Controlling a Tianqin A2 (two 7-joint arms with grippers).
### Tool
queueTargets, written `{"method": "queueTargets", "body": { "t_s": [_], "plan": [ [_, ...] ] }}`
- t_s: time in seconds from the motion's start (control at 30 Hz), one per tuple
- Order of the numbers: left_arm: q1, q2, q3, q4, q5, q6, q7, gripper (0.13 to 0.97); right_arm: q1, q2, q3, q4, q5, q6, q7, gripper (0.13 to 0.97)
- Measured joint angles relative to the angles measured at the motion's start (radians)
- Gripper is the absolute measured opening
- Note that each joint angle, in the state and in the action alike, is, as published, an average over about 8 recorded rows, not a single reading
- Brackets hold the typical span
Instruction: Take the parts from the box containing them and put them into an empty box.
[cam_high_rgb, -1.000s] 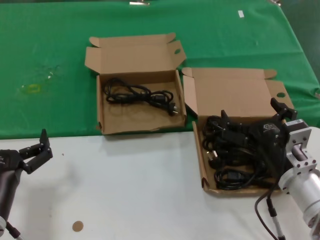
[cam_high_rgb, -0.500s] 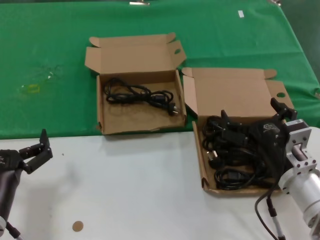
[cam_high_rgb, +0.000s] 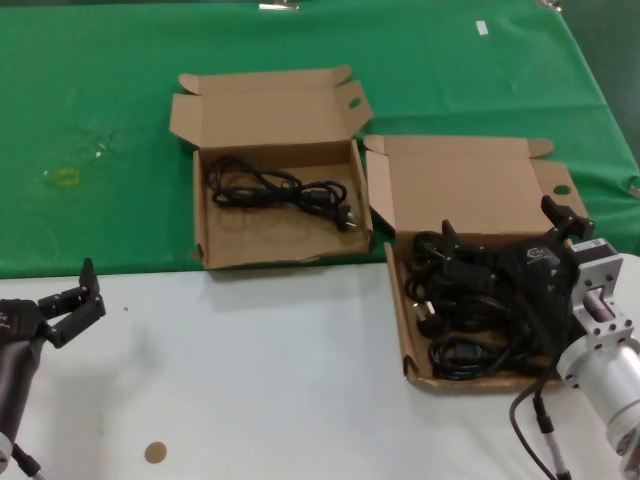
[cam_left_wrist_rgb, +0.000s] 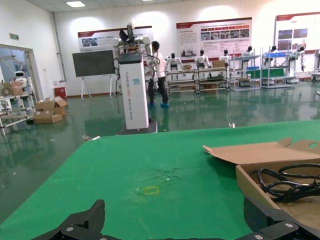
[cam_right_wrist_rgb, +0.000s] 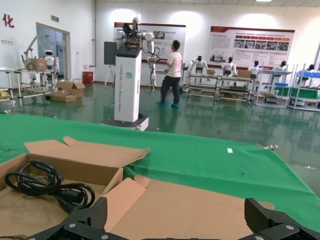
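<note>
Two open cardboard boxes sit side by side on the surface (cam_high_rgb: 300, 400), which is white at the near edge and covered with a green cloth (cam_high_rgb: 100, 110) farther back. The box containing them (cam_high_rgb: 400, 300) stands on the right, its lid flap pierced by a small round hole; the parts (cam_high_rgb: 450, 320) — black cables with chunky plugs — lie heaped in its tray. The other box (cam_high_rgb: 200, 240), to the left and a little farther back, has a flap hole of about the same size and holds one coiled cable (cam_high_rgb: 285, 190) on its floor.

The right claw (cam_high_rgb: 505, 225) hangs low over the heap inside the right-hand box, fingers spread wide — released, with nothing visibly between them. Whether the fingertips touch the cables cannot be told.

The left claw (cam_high_rgb: 75, 300) is parked over the white near edge at far left, well apart from both boxes, its fingers parted and empty. A small brown disc (cam_high_rgb: 154, 452) lies on the white area near the front.
</note>
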Motion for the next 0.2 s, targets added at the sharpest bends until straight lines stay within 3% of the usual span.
{"method": "queueTargets", "body": {
  "t_s": [0.2],
  "plan": [
    [0.000, 0.000, 0.000, 0.000, 0.000, 0.000, 0.000, 0.966, 0.000, 0.000, 0.000, 0.000, 0.000, 0.000, 0.000, 0.966]
  ]
}}
